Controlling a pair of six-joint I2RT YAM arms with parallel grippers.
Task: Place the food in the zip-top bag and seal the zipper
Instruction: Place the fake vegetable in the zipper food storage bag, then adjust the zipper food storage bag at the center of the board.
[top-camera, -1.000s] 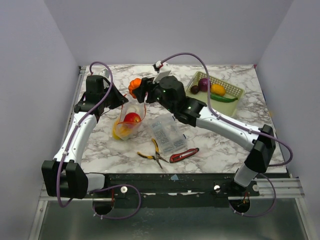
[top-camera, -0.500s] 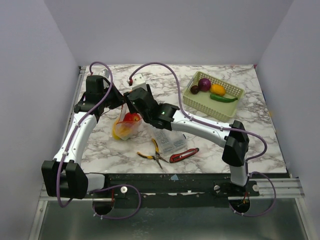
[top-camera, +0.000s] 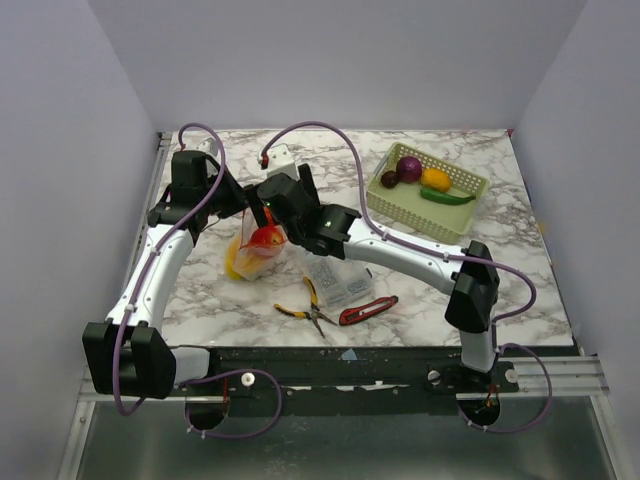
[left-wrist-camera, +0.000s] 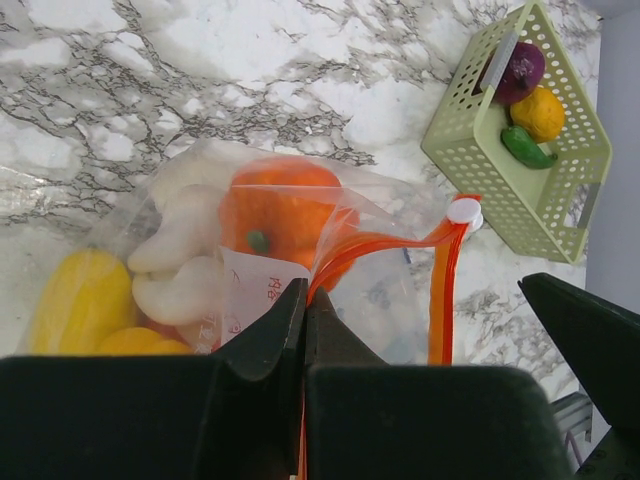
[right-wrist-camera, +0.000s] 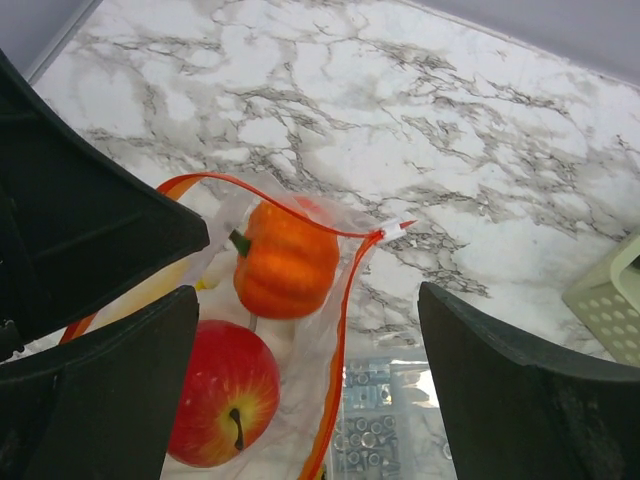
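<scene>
1. Bag (top-camera: 258, 250) sits on the table (top-camera: 420, 300), left of centre, mouth open. Inside you will find a pumpkin (right-wrist-camera: 285, 258), an apple (right-wrist-camera: 222, 395), a white piece (left-wrist-camera: 180, 260) and a yellow piece (left-wrist-camera: 80, 300).
2. Left gripper (left-wrist-camera: 305, 300) is clamped tight on the zipper (left-wrist-camera: 440, 290).
3. Right gripper (right-wrist-camera: 305, 300) hangs over the mouth, jaws spread wide, holding nothing.
4. Basket (top-camera: 470, 185), far right, holds an onion (top-camera: 409, 167), a lemon (top-camera: 435, 179) and a pepper (top-camera: 447, 196).

The food (right-wrist-camera: 285, 262) lies in the zip-top bag (left-wrist-camera: 385, 295), box (top-camera: 335, 275) just right of it, basket (top-camera: 415, 213) farther back-right.
</scene>
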